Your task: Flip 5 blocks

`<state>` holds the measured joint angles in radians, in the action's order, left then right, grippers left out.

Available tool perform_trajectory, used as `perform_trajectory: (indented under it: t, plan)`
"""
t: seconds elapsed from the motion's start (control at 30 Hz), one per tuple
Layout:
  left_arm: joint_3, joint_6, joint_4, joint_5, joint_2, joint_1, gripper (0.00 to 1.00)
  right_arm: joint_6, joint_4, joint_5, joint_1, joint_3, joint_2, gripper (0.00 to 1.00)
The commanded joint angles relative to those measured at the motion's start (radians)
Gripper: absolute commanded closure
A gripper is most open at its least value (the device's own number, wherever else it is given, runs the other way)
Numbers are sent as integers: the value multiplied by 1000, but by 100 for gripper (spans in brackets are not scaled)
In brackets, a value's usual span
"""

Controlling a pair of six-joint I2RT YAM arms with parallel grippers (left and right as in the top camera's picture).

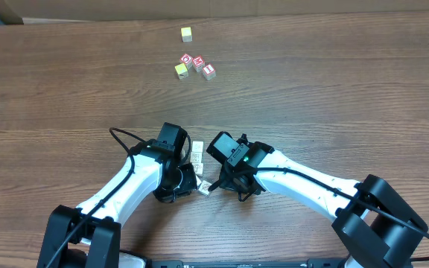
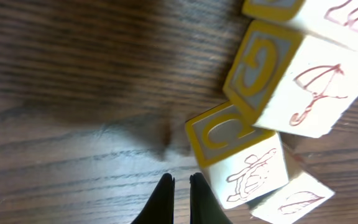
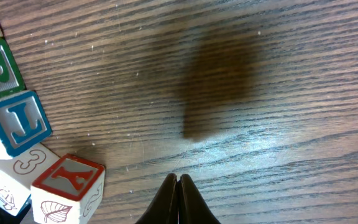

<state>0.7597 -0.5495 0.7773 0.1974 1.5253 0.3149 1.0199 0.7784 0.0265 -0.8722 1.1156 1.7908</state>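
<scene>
cream blocks [image 2: 263,163], red drawings [image 2: 319,93], woodgrain table [image 1: 334,89]

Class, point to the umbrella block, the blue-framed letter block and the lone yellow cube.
Umbrella block [image 2: 319,93]: left wrist view, umbrella face.
Blue-framed letter block [image 3: 18,122]: right wrist view, lettered face.
Lone yellow cube [image 1: 187,33]: overhead view, top face.

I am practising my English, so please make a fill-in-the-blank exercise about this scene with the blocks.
1. The left fingers and right fingers are both ____.
2. In the left wrist view, one block shows an ____ drawing.
3. The Y block has a ____ frame.
Missing words: shut; umbrella; red.
</scene>
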Motion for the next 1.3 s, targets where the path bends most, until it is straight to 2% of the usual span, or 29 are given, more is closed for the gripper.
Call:
perform_trajectory:
  t: [0.0, 0.37, 0.8, 1.03, 1.13, 1.27]
  plan:
    - [7, -25, -16, 27, 5, 7, 96, -4, -1, 1, -3, 11, -18, 96]
    - [8, -27, -55, 40, 5, 7, 96, -3, -2, 4, -3, 11, -18, 96]
    - [8, -25, -75, 59, 5, 7, 96, 1, -5, 96, -3, 11, -18, 95]
    - [27, 31, -54, 59, -1, 5, 96, 55, -5, 125, -24, 2, -14, 96]
    - [83, 65, 6, 27, -18, 5, 96, 77, -9, 124, -45, 1, -14, 96]
    - [230, 67, 112, -132, -28, 4, 96, 89, -18, 101, -63, 1, -14, 96]
